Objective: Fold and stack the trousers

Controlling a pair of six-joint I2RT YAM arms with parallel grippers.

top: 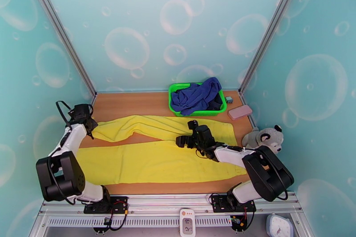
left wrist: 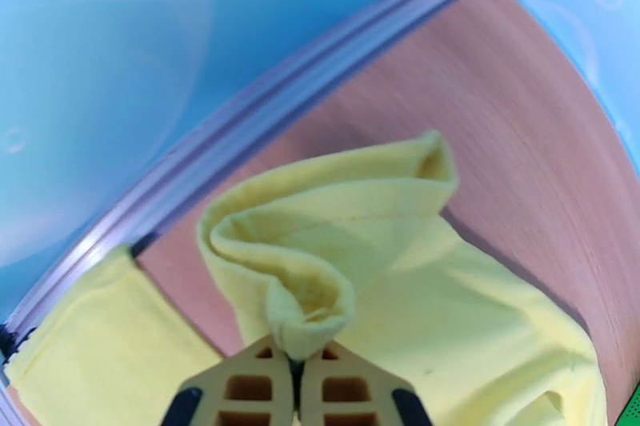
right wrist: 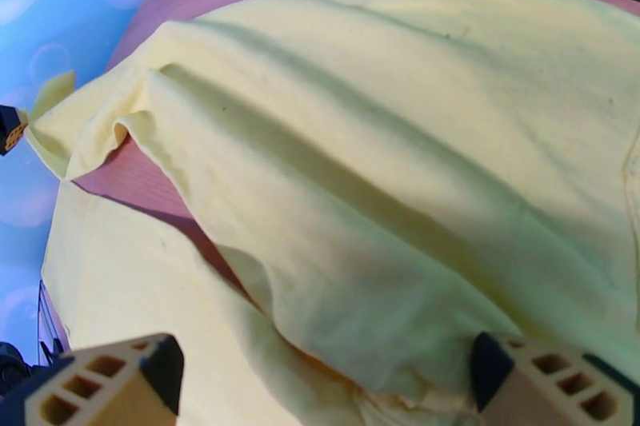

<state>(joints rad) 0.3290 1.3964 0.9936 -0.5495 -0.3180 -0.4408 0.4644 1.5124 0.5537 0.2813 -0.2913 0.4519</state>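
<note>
Trousers (top: 155, 162) lie flat across the wooden table (top: 133, 100), long axis running left to right: 2 legs point left, waist sits right. Fabric is bright yellow, soft, matte, with gentle ridges and a stitched hem. Left gripper (left wrist: 296, 360) is clamped on the cuff of the far leg, cloth bunched into a rolled lip above its tan, cut-out fingers (left wrist: 240, 388). Right gripper (top: 186, 132) hangs spread wide over the fork where the legs meet, holding nothing. Judgement: left arm is nearer the leg ends; laying far leg onto near leg means drawing that cuff toward the near edge. Green perforated basket (top: 204, 113) with blue cloth (top: 198, 95) stands just beyond the waist.
</note>
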